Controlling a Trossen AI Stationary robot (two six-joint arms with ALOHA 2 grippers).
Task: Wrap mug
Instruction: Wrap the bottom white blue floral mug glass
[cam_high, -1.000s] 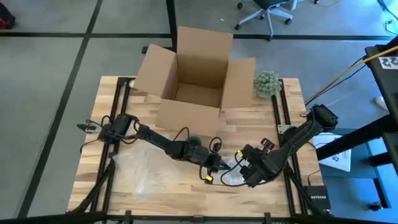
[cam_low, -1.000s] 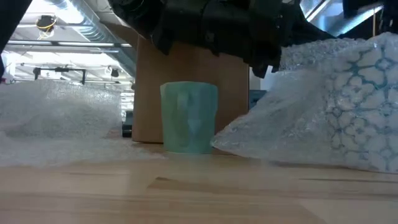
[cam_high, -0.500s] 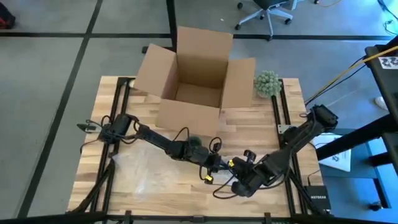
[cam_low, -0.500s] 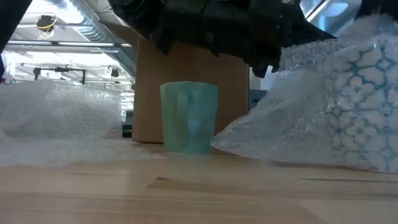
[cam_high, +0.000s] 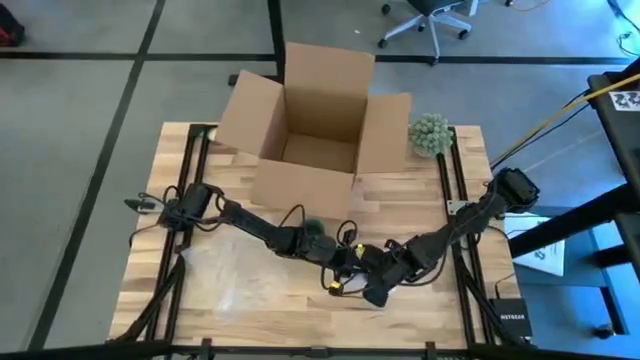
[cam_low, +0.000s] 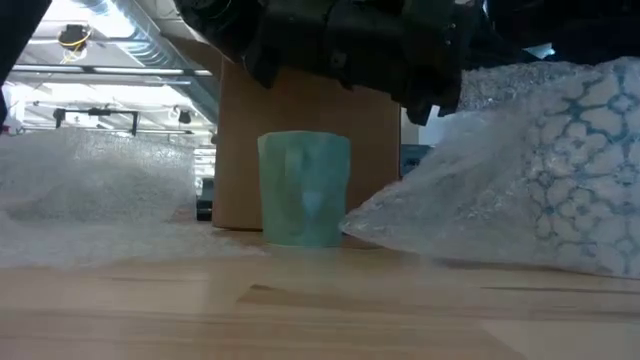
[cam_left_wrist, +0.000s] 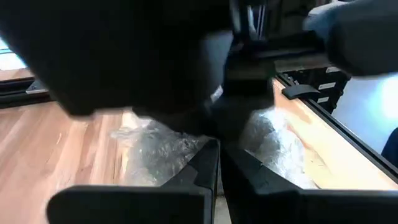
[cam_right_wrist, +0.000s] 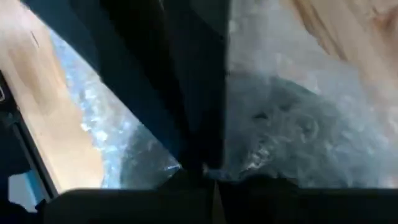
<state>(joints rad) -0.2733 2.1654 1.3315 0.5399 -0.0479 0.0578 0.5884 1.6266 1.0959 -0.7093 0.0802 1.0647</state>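
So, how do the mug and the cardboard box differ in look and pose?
The mug is pale green and small; the box is brown and far larger. The mug stands under the left arm near the table's middle; the box sits at the table's far edge with its flaps open. Bubble wrap lies right beside the mug, not by the box. Both stand upright on the wooden table.

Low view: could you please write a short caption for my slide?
A green mug stands upright on the wooden table, with bubble wrap lifted beside it and a cardboard box behind.
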